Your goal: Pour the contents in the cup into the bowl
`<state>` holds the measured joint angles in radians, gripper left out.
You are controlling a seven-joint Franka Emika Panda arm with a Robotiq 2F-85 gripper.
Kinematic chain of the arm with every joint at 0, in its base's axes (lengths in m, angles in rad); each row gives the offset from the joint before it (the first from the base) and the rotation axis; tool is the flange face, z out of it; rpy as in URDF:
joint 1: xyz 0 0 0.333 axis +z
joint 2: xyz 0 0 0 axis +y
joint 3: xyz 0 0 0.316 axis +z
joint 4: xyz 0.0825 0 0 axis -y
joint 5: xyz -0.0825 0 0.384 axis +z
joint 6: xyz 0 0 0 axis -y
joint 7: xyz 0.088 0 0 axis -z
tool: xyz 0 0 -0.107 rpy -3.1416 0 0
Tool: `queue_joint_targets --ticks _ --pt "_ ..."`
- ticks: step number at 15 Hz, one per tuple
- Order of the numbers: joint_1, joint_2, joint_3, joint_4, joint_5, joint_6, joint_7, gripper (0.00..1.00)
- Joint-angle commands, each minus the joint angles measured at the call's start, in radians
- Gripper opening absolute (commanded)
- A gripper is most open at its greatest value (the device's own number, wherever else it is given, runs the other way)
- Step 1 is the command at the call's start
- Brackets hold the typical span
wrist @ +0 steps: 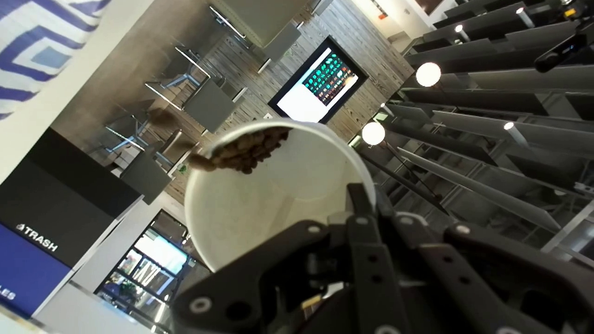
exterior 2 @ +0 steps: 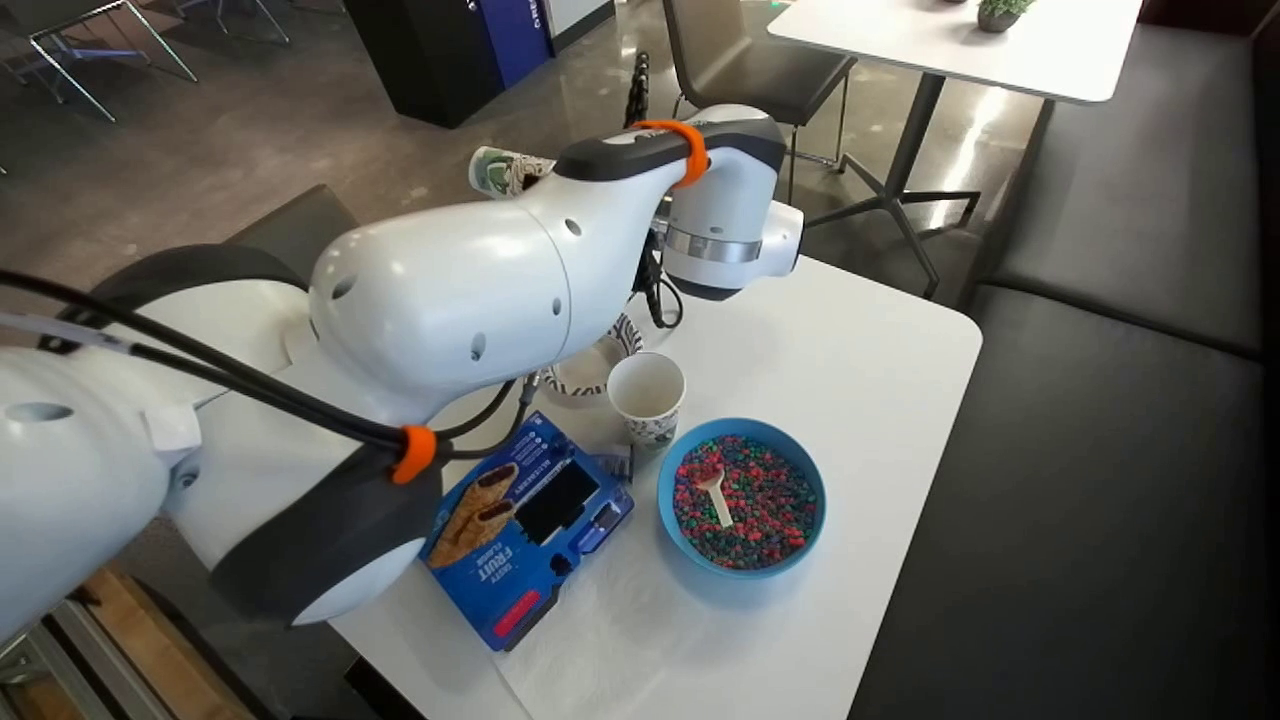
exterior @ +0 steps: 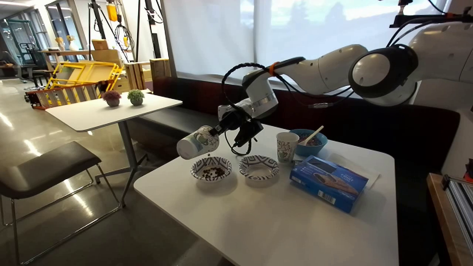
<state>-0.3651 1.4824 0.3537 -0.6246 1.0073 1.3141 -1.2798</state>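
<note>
My gripper (exterior: 215,130) is shut on the wall of the cup (exterior: 196,143), a white paper cup with a green and dark print. The cup is tipped on its side, mouth down toward the bowl (exterior: 226,168) with the dark-patterned rim. Brown bits lie in that bowl and a few fall from the cup's lip. In the wrist view, one finger is inside the cup (wrist: 241,213) and one outside at the gripper (wrist: 372,199); brown bits (wrist: 253,150) slide over the lip. In an exterior view, the arm hides the gripper and only part of the cup (exterior 2: 505,172) shows.
A second patterned bowl (exterior: 272,169) stands beside the first. A printed cup (exterior: 286,147), a blue bowl (exterior: 312,148) of colored bits with a spoon (exterior 2: 718,498), and a blue box (exterior: 329,181) stand nearby. The table edge is close to the held cup.
</note>
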Motion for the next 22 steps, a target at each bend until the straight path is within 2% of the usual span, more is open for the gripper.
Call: queue_joint_targets --ticks 1,9,18,22 --pt "0.000 0.009 -0.021 -0.007 0.077 -0.013 -0.011 0.01" --pt "0.003 0.008 -0.049 -0.015 0.162 -0.022 -0.012 0.01" --pt "0.011 0.009 -0.068 -0.017 0.184 -0.042 -0.006 0.01" --pt "0.005 0.009 -0.057 -0.027 0.193 -0.098 -0.008 0.01"
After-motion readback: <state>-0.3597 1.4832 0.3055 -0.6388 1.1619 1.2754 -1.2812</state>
